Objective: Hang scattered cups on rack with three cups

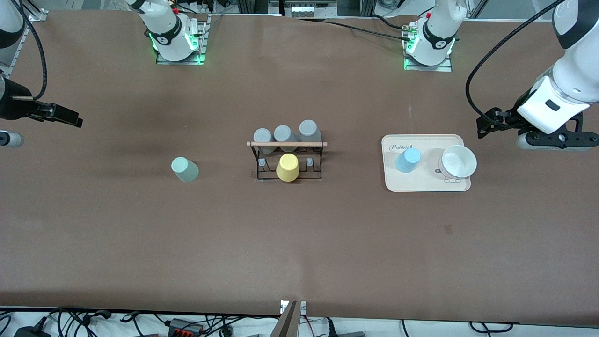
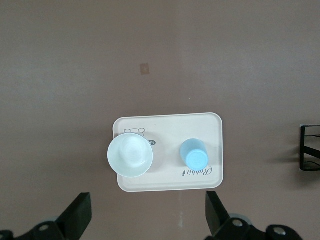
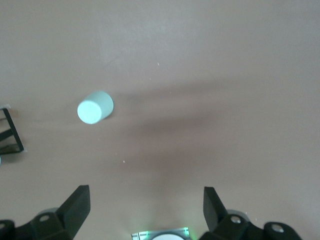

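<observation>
Brown table point(image 1: 299, 243) is lying wide, rack point(image 1: 288, 159) sitting mid-table. Left gripper point(image 2: 147, 217) and right gripper point(image 3: 145, 210) are hovering spread at the ends. Blue cup point(image 1: 408, 159) is resting on the beige tray point(image 1: 423, 185) toward the left arm's end from the rack, green cup point(image 1: 185, 169) toward the right arm's.

So the right pincer point(image 3: 145, 210) is up in the air with its two black fingers point(image 3: 75, 207) spread wide, nothing between them. Below it is plain brown worktop point(image 3: 215, 75). The sage-green cup point(image 3: 94, 107) sits upside down on it, well clear of the fingers. A corner of the black wire rack point(image 3: 10, 132) pokes in at the edge.
</observation>
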You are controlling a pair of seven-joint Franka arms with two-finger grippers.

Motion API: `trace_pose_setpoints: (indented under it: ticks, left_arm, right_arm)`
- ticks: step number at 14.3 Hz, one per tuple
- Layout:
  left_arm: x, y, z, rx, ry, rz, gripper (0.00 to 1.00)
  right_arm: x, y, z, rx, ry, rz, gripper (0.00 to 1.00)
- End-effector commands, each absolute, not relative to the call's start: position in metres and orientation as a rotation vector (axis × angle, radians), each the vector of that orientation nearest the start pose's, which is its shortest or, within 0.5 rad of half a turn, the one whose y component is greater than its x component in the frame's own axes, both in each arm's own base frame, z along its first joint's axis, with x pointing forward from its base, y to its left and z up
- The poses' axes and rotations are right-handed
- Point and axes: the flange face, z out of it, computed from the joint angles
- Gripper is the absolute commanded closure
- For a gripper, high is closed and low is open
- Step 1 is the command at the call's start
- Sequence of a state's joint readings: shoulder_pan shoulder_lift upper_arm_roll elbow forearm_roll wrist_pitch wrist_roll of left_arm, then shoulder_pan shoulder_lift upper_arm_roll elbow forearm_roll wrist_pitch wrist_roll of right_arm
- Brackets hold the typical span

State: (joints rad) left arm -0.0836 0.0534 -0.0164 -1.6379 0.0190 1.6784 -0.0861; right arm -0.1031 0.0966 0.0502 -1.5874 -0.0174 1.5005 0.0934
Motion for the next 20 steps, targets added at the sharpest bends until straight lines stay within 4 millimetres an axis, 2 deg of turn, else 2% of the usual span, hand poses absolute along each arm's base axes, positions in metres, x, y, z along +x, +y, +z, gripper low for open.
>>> trace_pose_setpoints:
  ticks: [1,3,7,9,11,14,15,16,18,20]
  left_arm:
    - [0.568,-0.050,0.576,-3.139,0.017,0.024,0.00]
    - [0.574,-0.047,0.570,-3.138,0.015,0.043,0.00]
    - [0.567,-0.046,0.562,-3.130,0.019,0.160,0.00]
    - [0.568,-0.044,0.551,-3.129,0.014,0.189,0.00]
    - [0.576,-0.047,0.529,-3.125,0.021,0.237,0.00]
    - [0.588,-0.047,0.513,-3.134,0.033,0.173,0.00]
    - [0.589,-0.047,0.495,-3.136,0.042,0.150,0.00]
    - [0.587,-0.048,0.478,-3.138,0.044,0.121,0.00]
    - [0.592,-0.043,0.467,-3.142,0.068,0.078,0.00]
    - [0.598,-0.029,0.456,-3.143,0.090,0.070,0.00]
  right_arm:
    - [0.555,-0.031,0.555,-3.133,0.209,0.333,0.00]
    - [0.543,-0.030,0.547,-3.134,0.206,0.338,0.00]
    - [0.505,-0.027,0.517,-3.155,0.204,0.148,0.00]
    - [0.506,-0.025,0.502,-3.155,0.196,0.150,0.00]
    - [0.506,-0.021,0.485,-3.157,0.185,0.138,0.00]
    - [0.509,-0.011,0.460,-3.158,0.150,0.142,0.00]
    - [0.512,-0.004,0.451,-3.158,0.125,0.159,0.00]
    - [0.515,0.000,0.446,-3.158,0.112,0.159,0.00]
    - [0.518,-0.001,0.437,-3.157,0.112,0.178,0.00]
    - [0.518,0.000,0.432,-3.155,0.073,0.196,0.00]
